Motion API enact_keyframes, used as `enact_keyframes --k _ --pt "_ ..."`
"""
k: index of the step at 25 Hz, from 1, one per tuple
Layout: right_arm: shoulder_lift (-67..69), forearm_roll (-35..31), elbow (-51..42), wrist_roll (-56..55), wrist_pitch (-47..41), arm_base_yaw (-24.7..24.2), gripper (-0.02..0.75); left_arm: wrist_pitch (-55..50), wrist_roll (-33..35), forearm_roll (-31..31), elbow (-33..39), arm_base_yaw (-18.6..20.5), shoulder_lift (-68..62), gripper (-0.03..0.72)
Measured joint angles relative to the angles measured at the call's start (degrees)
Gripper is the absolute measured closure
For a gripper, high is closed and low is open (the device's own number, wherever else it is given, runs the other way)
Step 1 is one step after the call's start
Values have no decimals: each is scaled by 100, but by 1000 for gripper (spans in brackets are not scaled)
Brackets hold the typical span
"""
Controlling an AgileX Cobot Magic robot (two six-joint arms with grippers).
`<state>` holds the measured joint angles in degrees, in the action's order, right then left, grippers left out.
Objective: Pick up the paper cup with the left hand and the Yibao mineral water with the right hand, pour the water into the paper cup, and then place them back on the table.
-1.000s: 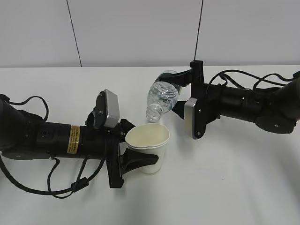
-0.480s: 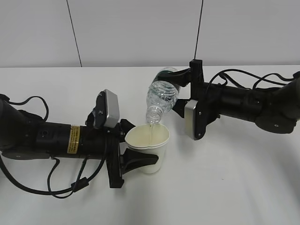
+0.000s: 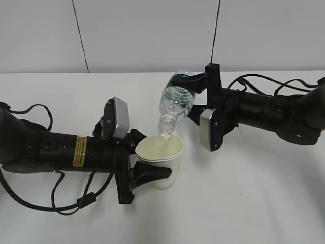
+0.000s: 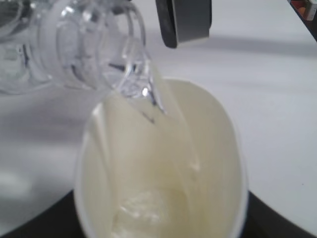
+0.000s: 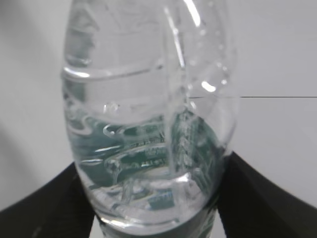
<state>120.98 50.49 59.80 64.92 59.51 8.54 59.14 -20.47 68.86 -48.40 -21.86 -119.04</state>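
- The paper cup stands upright near the middle of the white worktop; whether its base touches the surface cannot be told.
- The left hand, a black arm with a yellow sticker, reaches in along the worktop from the cup's left side.
- Its claw is pinching the cup: one black finger lies across the cup's near wall, the other shows just behind the rim, and the rim is squeezed slightly out of round.
- A grey box-shaped camera sits on top of that arm, just left of the cup.
- The Yibao mineral water hangs above and behind the cup, tilted steeply with its open mouth pointing down at the cup's far rim.
- A thin stream of water runs from the bottle mouth down the cup's cream inner wall, and a small pool lies at the cup's bottom.
- The right hand comes in from the cup's right, with cables looped along it.
- Its claw is clamped around the bottle's labelled body; the right wrist view shows black fingers pressed against both sides of the bottle.
- That arm's grey camera hangs just right of the cup, apart from it.
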Motion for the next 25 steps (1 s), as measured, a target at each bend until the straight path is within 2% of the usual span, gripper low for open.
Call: enact_keyframes --k 25 --pt "0 -129 0 314 132 0 251 0 0 4 0 0 0 265"
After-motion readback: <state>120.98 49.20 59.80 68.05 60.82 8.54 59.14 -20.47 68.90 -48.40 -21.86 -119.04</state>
